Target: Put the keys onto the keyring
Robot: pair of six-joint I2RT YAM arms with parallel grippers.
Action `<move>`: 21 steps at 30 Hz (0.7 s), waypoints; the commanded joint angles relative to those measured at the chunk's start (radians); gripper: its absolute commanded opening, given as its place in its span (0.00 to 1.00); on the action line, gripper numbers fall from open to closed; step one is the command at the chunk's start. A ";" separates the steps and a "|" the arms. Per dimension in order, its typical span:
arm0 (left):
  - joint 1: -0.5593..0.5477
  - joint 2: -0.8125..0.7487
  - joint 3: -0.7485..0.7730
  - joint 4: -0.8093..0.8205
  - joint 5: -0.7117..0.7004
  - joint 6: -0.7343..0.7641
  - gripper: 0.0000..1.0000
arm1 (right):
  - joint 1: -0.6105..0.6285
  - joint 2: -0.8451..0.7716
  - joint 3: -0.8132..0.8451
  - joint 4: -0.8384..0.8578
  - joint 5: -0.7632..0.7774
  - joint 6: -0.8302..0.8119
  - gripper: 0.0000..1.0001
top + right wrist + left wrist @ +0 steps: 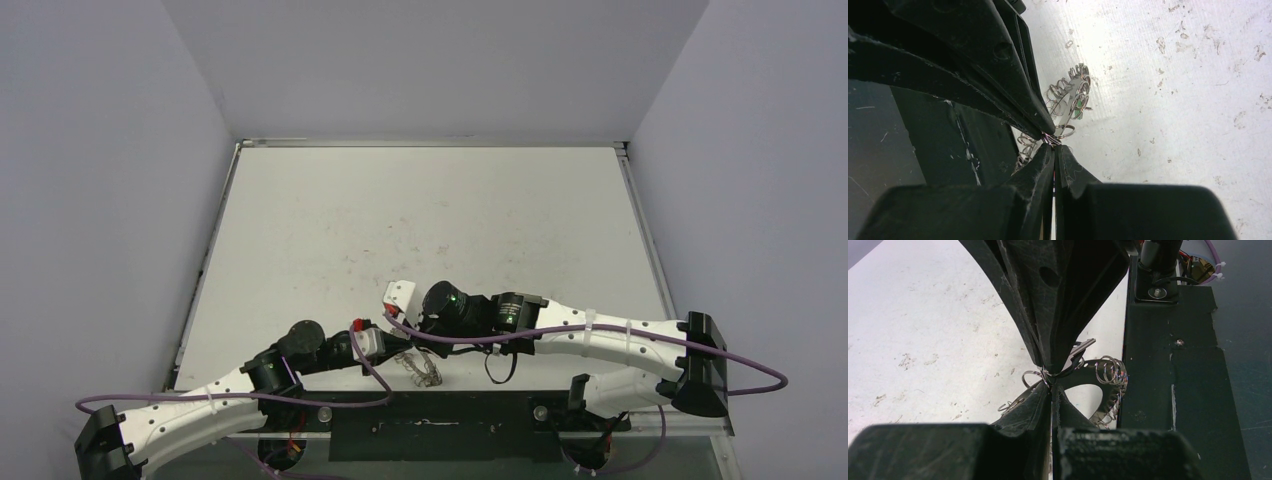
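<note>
Plainly silvery keyring (1110,372), wire loops all round.

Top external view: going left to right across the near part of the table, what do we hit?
left arm base → left arm's white link → keyring → right arm's white link → right arm base
</note>
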 commanded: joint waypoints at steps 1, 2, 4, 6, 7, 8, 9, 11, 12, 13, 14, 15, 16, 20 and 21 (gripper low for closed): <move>-0.006 -0.007 0.025 0.038 0.042 -0.012 0.00 | -0.019 -0.026 0.002 0.018 0.084 0.018 0.00; -0.006 -0.007 0.025 0.038 0.042 -0.012 0.00 | -0.021 -0.024 -0.001 0.019 0.078 0.018 0.00; -0.006 -0.008 0.025 0.038 0.041 -0.013 0.00 | -0.030 -0.020 -0.007 0.019 0.070 0.024 0.00; -0.007 -0.009 0.025 0.037 0.042 -0.016 0.00 | -0.042 -0.023 -0.015 0.024 0.052 0.032 0.00; -0.008 -0.011 0.025 0.034 0.042 -0.016 0.00 | -0.048 -0.028 -0.019 0.028 0.045 0.036 0.00; -0.008 -0.013 0.025 0.033 0.041 -0.016 0.00 | -0.053 -0.032 -0.023 0.029 0.043 0.040 0.00; -0.008 -0.016 0.024 0.030 0.040 -0.016 0.00 | -0.057 -0.035 -0.025 0.030 0.042 0.043 0.00; -0.008 -0.021 0.024 0.029 0.038 -0.016 0.00 | -0.066 -0.045 -0.030 0.030 0.042 0.043 0.00; -0.008 -0.023 0.024 0.027 0.038 -0.016 0.00 | -0.066 -0.048 -0.031 0.030 0.041 0.043 0.00; -0.008 -0.025 0.024 0.025 0.036 -0.015 0.00 | -0.068 -0.049 -0.032 0.030 0.042 0.042 0.00; -0.008 -0.027 0.024 0.026 0.034 -0.015 0.00 | -0.068 -0.048 -0.032 0.027 0.044 0.039 0.00; -0.008 -0.027 0.024 0.025 0.033 -0.016 0.00 | -0.068 -0.046 -0.032 0.025 0.045 0.036 0.00; -0.008 -0.027 0.024 0.025 0.032 -0.016 0.00 | -0.068 -0.044 -0.032 0.022 0.047 0.034 0.00; -0.009 -0.032 0.023 0.024 0.031 -0.017 0.00 | -0.067 -0.032 -0.037 0.015 0.059 0.030 0.00; -0.008 -0.033 0.022 0.023 0.029 -0.018 0.00 | -0.066 -0.030 -0.035 0.013 0.061 0.030 0.00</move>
